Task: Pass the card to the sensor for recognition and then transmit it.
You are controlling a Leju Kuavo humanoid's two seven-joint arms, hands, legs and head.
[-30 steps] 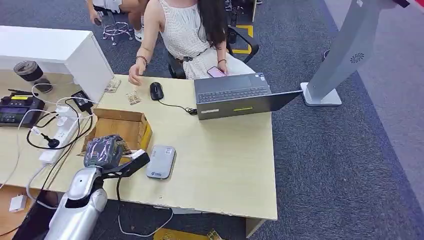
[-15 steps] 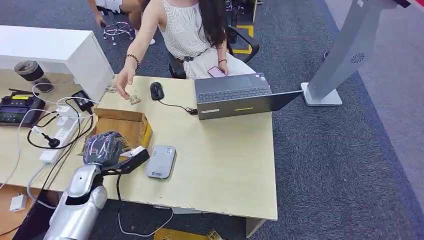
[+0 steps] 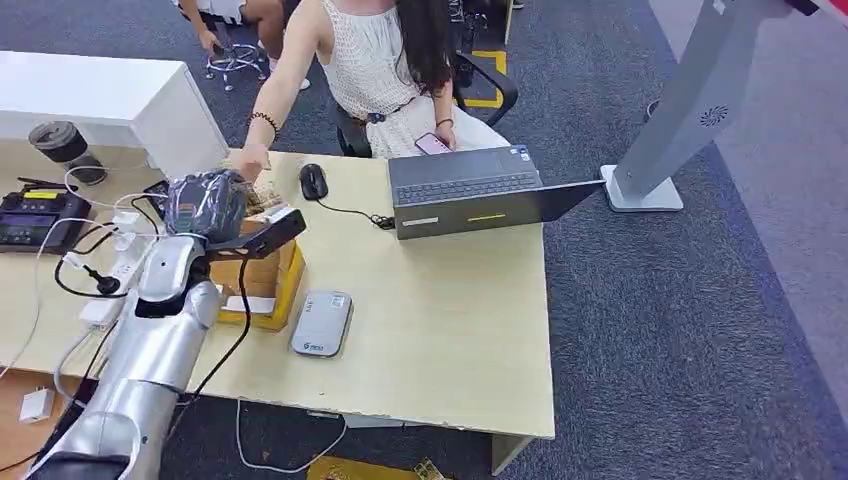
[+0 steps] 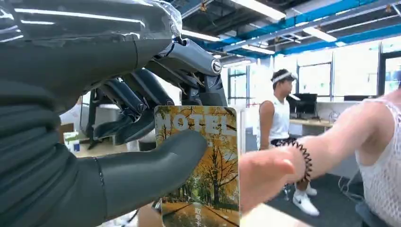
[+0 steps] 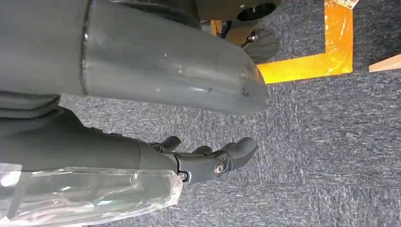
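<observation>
One card (image 4: 201,165) in play, a printed hotel key card with an autumn-tree picture, pinched by the left hand (image 4: 142,127) between thumb and dark fingers. In the head view that hand (image 3: 207,205) is raised over the desk's (image 3: 450,320) far left part, above the cardboard box (image 3: 262,285), and a person's hand (image 3: 250,160) reaches toward it from the far edge (in the left wrist view that hand (image 4: 267,175) sits just beside the card's edge).

The card reader (image 3: 322,322), a flat grey slab, lies near the front edge, well apart from the card.

Handling judgement: thin, light, stiff plastic, glossy and so likely slippery; flat-face pinch near one end suits it, leaving the other end free for whoever takes it.

Right hand (image 5: 208,158) hangs over carpet, fingers loosely curled, holding nothing.
</observation>
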